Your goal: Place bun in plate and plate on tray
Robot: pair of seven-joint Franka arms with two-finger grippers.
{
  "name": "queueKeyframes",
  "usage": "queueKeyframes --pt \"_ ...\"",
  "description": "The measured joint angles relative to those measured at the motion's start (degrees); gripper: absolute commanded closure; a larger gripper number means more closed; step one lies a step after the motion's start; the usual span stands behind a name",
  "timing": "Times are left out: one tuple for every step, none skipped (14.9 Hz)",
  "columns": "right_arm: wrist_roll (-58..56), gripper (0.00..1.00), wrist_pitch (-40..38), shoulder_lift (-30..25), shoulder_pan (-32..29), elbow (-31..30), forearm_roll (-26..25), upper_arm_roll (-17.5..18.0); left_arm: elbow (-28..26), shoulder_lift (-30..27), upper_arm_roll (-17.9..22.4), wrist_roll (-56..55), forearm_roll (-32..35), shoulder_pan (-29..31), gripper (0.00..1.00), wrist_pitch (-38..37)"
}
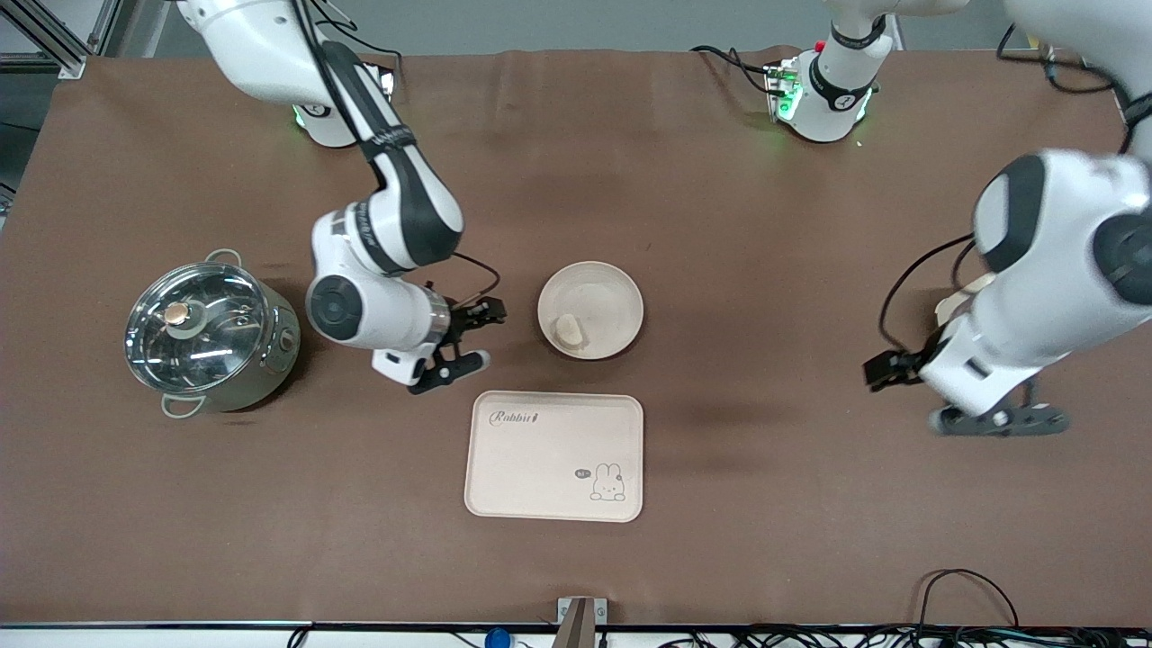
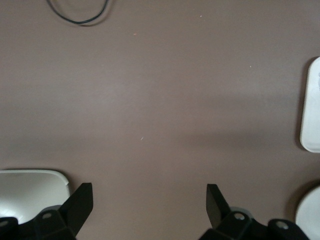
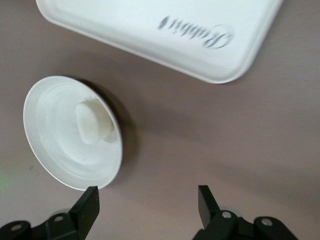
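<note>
the bun [image 1: 568,329] lies in the plate [image 1: 612,286], just farther from the camera than the tray [image 1: 504,477]. right gripper [image 1: 466,340] is beside the plate, fingers apart and empty; left gripper [image 2: 150,205] waits open (well apart). a shallow rim pinch could tip the plate, rolling the bun out

Robot lab, two arms [image 1: 378,225], brown-clothed table [image 1: 720,180]

A brown-covered table [image 1: 765,270] carried everything. A lidded steel pot [image 1: 211,333] stood toward the right arm's end. Near the middle sat the plate [image 1: 612,297], and nearer the front camera, close beside it but apart, lay the tray [image 1: 540,468]. Both arm bases [image 1: 823,108] stood along the table's edge farthest from the camera.
</note>
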Motion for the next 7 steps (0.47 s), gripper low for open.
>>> queueKeyframes --pt "0.02 0.25 1.05 1.18 1.35 -0.05 1.56 0.01 -0.28 -3.21 -0.01 -0.06 -1.73 0.44 0.0 -2.63" --pt "0.03 0.25 2.36 2.2 2.61 -0.24 2.98 0.01 -0.98 -6.49 -0.01 -0.1 -3.13 0.78 0.0 -4.4" --pt "0.03 0.26 3.92 3.01 3.74 -0.58 3.9 0.01 -2.22 -9.74 -0.01 -0.11 -3.67 0.99 0.0 -5.64" --pt "0.03 0.28 5.48 3.69 4.73 -1.05 4.25 0.04 -3.67 -12.67 -0.01 -0.22 -3.88 1.08 0.0 -6.75" --pt "0.03 0.29 6.73 4.26 5.65 -1.37 4.47 0.03 -5.07 -15.04 -0.01 -0.37 -3.91 1.1 0.0 -7.47" --pt "0.03 0.31 7.85 4.8 6.59 -1.53 4.56 0.04 -6.33 -16.73 -0.02 -0.41 -3.91 1.1 0.0 -7.83" --pt "0.03 0.33 8.89 5.23 7.42 -1.57 4.58 0.04 -7.43 -17.79 -0.05 -0.42 -3.83 1.1 0.0 -7.88"
